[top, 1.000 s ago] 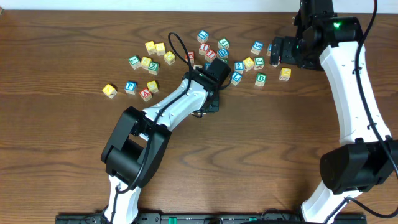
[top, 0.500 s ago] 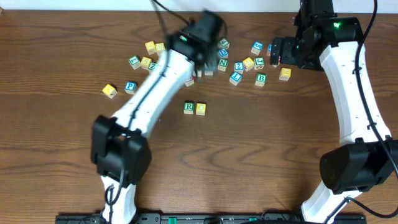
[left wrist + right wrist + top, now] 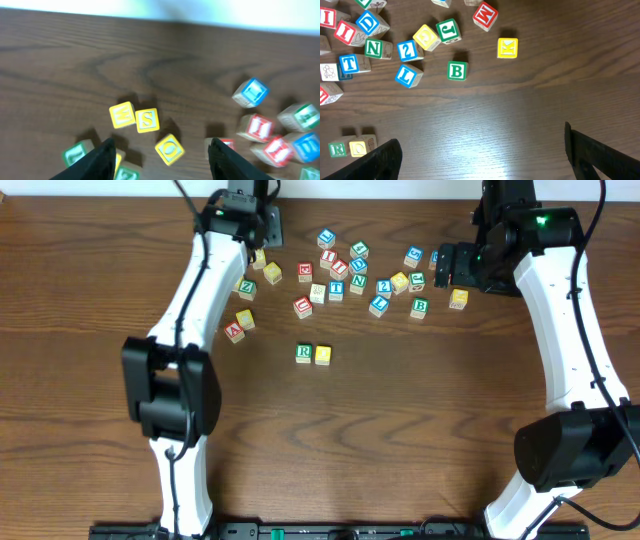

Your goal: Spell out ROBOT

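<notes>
Nearest, at centre frame, the R block (image 3: 304, 352) and O block (image 3: 322, 355) sit touching on the table (image 3: 400, 440). Farther up, the B block (image 3: 456, 70) stands apart from its neighbours. It is probably light, rigid wood, best pinched across opposite flat faces. The right gripper (image 3: 480, 155) hovers wide open and empty. Farthest, the left gripper (image 3: 255, 222), stretched to the upper left, is open and empty too.
</notes>
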